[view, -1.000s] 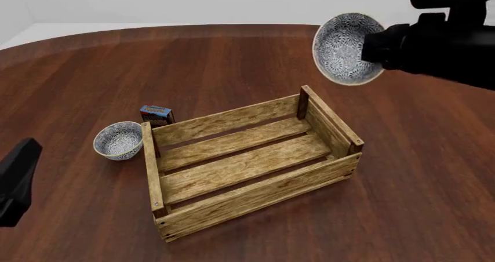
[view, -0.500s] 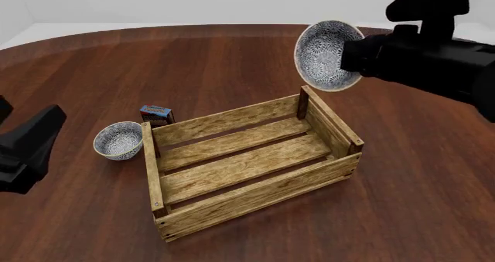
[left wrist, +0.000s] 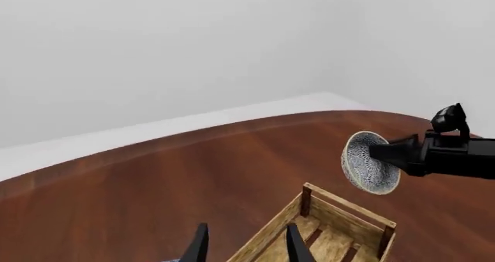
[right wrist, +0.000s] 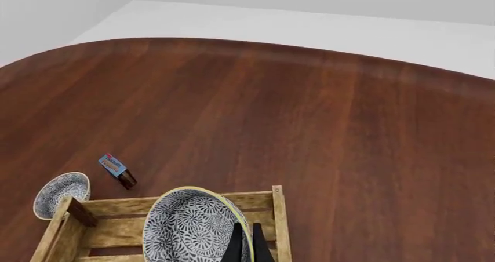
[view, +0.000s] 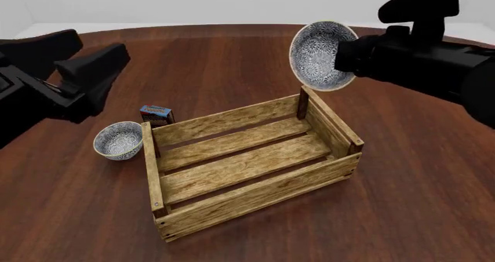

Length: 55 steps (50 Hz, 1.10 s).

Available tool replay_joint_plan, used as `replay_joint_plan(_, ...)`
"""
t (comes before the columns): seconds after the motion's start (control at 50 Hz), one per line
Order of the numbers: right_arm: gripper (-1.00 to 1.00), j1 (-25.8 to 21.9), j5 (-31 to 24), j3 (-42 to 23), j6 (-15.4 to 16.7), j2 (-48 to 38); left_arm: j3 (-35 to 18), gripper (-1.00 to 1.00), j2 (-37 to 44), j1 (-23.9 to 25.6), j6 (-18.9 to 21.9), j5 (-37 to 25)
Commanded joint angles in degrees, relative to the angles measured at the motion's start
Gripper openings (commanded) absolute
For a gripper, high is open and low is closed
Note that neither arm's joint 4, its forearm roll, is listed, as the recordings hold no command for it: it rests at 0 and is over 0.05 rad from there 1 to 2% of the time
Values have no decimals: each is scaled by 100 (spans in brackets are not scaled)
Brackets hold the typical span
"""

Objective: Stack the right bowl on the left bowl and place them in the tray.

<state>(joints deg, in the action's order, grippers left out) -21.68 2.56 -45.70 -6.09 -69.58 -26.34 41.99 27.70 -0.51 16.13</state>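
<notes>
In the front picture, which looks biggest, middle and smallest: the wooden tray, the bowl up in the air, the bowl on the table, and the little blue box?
1. Tray
2. Held bowl, though it may only look bigger because it is raised toward the camera
3. Bowl on the table
4. Blue box

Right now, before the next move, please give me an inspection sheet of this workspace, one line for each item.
Surface: round dark wooden table, no damage seen.
Job's things: carried bowl held tilted in the air above the tray's far right corner; second bowl upright on the table, left of the tray; nothing lies in the tray.
Clutter: small blue-and-red box beside the tray's far left corner.
Hands: right hand shut on the carried bowl's rim; left hand open, holding nothing.
Cables: nothing seen.
Surroundings: plain pale walls and floor.
</notes>
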Motion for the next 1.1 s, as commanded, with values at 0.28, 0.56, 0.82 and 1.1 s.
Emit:
replay_joint_plan(0.28,-100,-8,76,-35,-6,-89,-1055,100,1049,1295,116,-65)
replay_joint_plan(0.56,-100,-14,103,-52,2,-195,-1389,100,1638,1602,88,103)
replay_joint_plan(0.82,-100,-30,134,-60,-14,-280,-1750,100,2439,1476,134,359)
replay_joint_plan(1.1,-100,-88,203,-97,-18,-498,-2282,100,3347,1535,-114,386)
